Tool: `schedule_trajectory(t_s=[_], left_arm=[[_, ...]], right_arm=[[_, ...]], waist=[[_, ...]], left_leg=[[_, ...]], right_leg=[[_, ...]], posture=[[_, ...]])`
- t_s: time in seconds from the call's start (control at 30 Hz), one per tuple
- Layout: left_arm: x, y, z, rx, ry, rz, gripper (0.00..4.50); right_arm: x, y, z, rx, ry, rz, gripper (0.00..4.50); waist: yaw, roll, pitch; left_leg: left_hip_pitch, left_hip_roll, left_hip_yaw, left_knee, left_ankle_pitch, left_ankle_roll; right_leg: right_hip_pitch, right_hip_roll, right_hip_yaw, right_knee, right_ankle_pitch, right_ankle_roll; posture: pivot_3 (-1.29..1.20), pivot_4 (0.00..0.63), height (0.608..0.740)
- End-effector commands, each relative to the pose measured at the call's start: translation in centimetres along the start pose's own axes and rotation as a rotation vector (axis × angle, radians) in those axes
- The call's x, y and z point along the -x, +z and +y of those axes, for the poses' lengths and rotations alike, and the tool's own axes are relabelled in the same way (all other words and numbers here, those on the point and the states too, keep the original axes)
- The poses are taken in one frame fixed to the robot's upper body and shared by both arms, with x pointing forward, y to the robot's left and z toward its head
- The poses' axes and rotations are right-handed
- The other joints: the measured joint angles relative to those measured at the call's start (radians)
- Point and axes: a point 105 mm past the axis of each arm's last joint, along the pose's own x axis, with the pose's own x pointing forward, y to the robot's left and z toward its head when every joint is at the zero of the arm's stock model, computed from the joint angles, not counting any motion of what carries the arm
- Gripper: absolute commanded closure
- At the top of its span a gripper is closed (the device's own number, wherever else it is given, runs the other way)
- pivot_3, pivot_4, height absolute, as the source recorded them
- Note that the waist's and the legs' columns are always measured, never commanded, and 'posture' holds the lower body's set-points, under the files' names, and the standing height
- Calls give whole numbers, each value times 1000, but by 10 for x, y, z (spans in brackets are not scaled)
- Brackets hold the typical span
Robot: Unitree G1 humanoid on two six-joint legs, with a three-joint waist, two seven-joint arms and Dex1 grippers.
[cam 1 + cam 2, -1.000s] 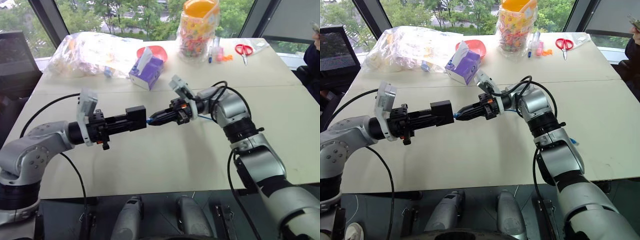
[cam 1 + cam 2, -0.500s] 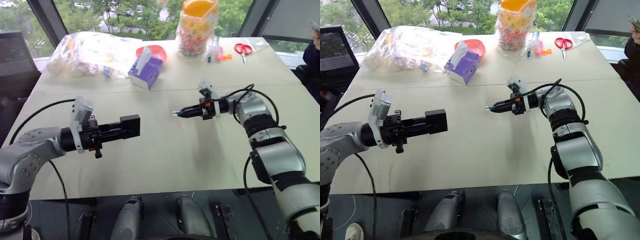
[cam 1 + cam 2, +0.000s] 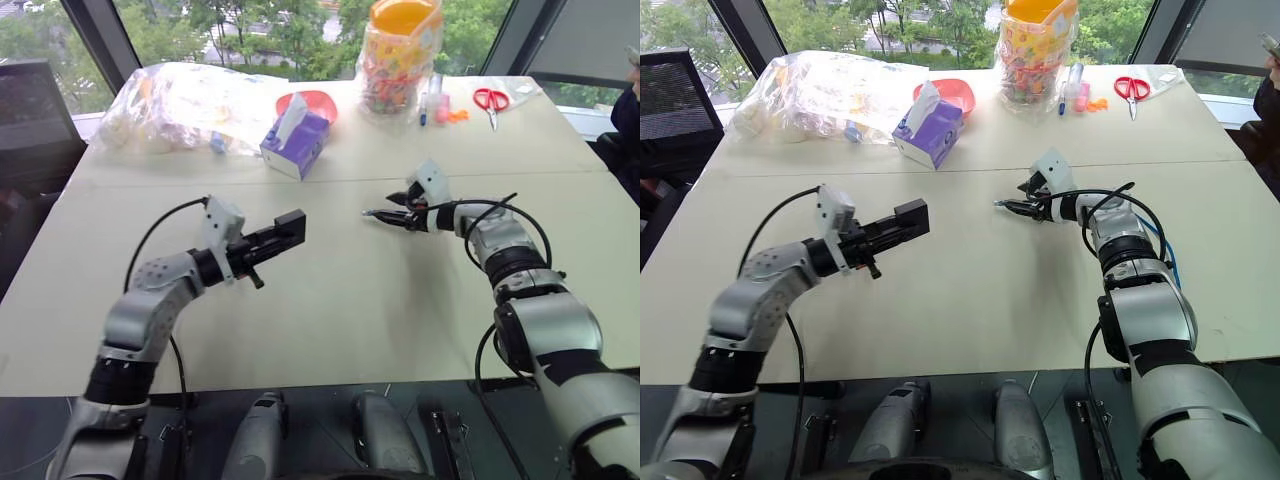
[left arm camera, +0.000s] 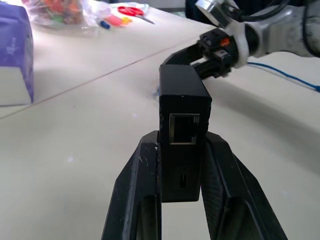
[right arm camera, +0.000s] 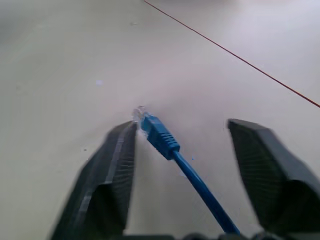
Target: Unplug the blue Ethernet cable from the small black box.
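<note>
The small black box (image 4: 183,130) sits clamped between the fingers of your left gripper (image 3: 268,243), held above the table (image 3: 330,320) with its empty Ethernet port facing the wrist camera: the plug is out. Across the table, well apart from the box, your right gripper (image 5: 182,150) stands with its fingers spread, and the blue Ethernet cable (image 5: 172,150) lies between them, its clear plug close against one finger but pinched by neither.

The step in hand looks to be letting the cable go. To do it well, keep the right fingers wide, let the plug settle onto the table, and back the hand away along the cord's own line so neither finger snags it. Hold the box steady in the left gripper until the cord is clear.

The cable's long axis runs along the right gripper's own pointing line, plug end leading away from the wrist towards the middle of the table; behind the arm the blue cord (image 3: 1167,262) trails off near the table's right edge. The box's long axis lies in line with the left fingers, pointing towards the right gripper.
</note>
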Motion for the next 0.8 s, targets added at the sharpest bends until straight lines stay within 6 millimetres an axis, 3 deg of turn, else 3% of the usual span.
schedule_trajectory(t_s=[0.03,0.23,0.5,0.73,0.8], left_arm=[[-12,-1,6,-82,39,-24,4042],[-32,-20,11,-100,87,-20,4042],[-39,-51,16,-46,125,9,4042],[-32,-69,18,-49,145,32,771],[-26,-73,19,-60,143,53,59]], right_arm=[[8,20,-9,2,-31,-97,27],[20,49,-6,-93,19,-243,27],[39,51,49,-173,193,-289,27],[48,24,76,-214,201,-219,0],[50,17,80,-215,202,-196,0]], waist=[[-1,0,0],[0,0,0],[3,1,-1],[2,1,-1],[0,1,-1]], left_leg=[[0,0,0,0,0,0],[0,0,0,1,0,0],[0,0,0,2,0,0],[0,0,-1,11,-1,1],[1,0,-1,12,-1,1]], right_leg=[[0,0,0,0,0,0],[0,0,0,1,0,0],[1,0,0,2,0,1],[5,0,0,2,1,0],[5,0,0,2,1,-1]], posture=[[0,150,726],[0,150,726],[0,150,726],[0,150,726],[0,150,726]])
